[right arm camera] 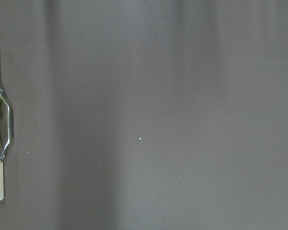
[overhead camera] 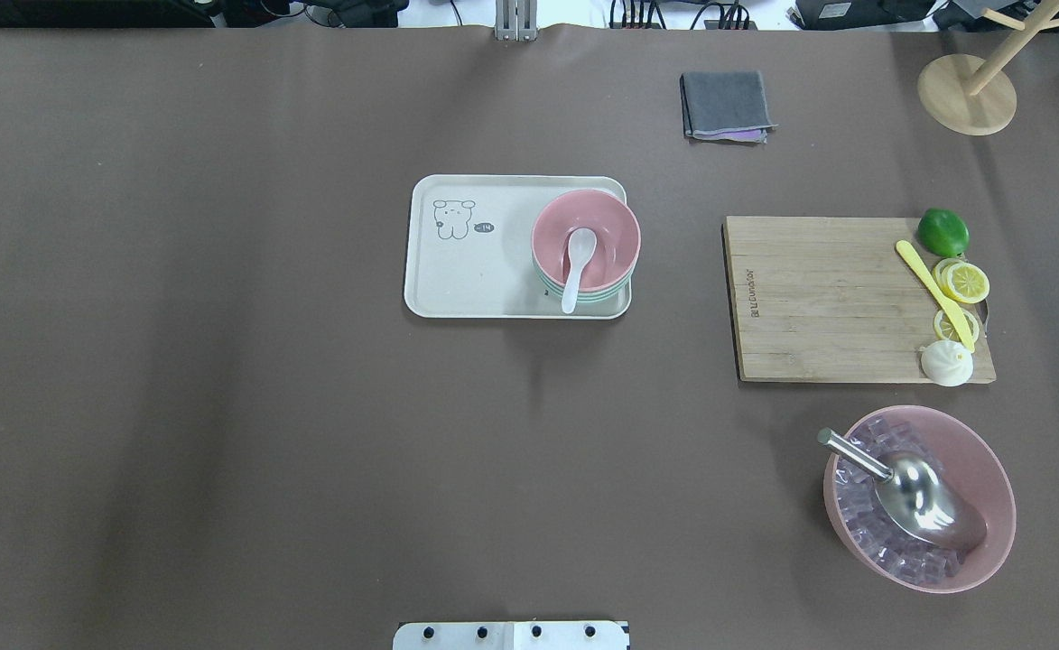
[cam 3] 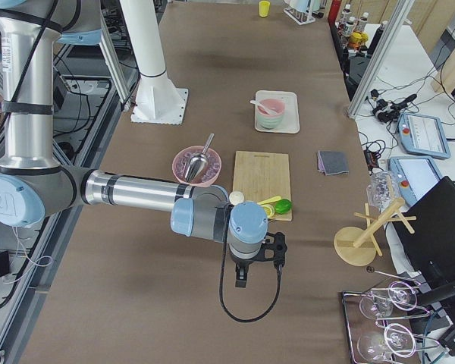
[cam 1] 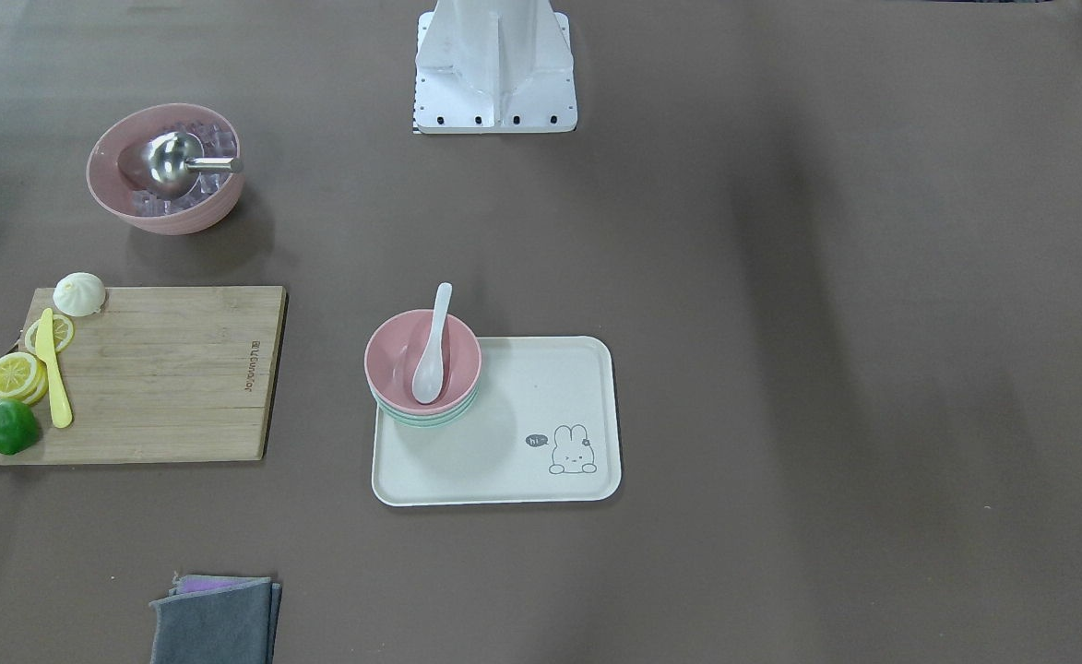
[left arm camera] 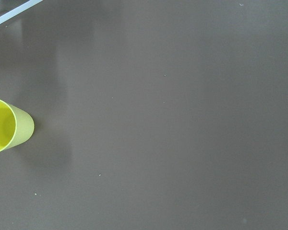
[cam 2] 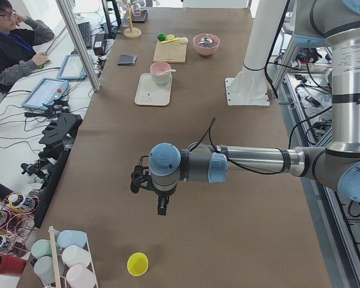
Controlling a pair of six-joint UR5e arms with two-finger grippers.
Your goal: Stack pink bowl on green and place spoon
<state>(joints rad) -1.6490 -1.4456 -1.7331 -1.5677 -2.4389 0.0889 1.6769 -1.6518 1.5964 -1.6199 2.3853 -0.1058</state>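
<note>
Stacked bowls sit mid-table in the front-facing view: a small pink bowl (cam 1: 398, 360) is nested in a pale green bowl (cam 1: 425, 420), at one corner of a cream rectangular tray (cam 1: 541, 415) printed with a rabbit. A white plastic spoon (cam 1: 432, 355) lies in the small pink bowl, its scoop inside and its handle resting over the rim on the robot's side.

Overhead, the stack is at the tray's right end. Further right are a wooden cutting board (overhead camera: 818, 298) and a large pink bowl (overhead camera: 989, 506) of clear cubes with a metal scoop (overhead camera: 926, 506) in it, all well apart from the tray. A folded grey cloth (overhead camera: 726, 104) lies beyond the board.

From the left end, the near arm reaches out over the brown table (cam 2: 228, 252) with the left gripper (cam 2: 162, 209) pointing down, well apart from the tray. I cannot tell whether its fingers are parted or closed. A yellow plastic cup (cam 2: 137, 264) is on the table near it.

From the right end, the right gripper (cam 3: 241, 279) hangs over the table near the cutting board's end, and its state cannot be told either.

The left wrist camera shows table, the yellow plastic cup at the left edge and part of a white rack in the top left corner. The right wrist camera shows table and the board's end with a metal handle (right arm camera: 8, 120).
</note>
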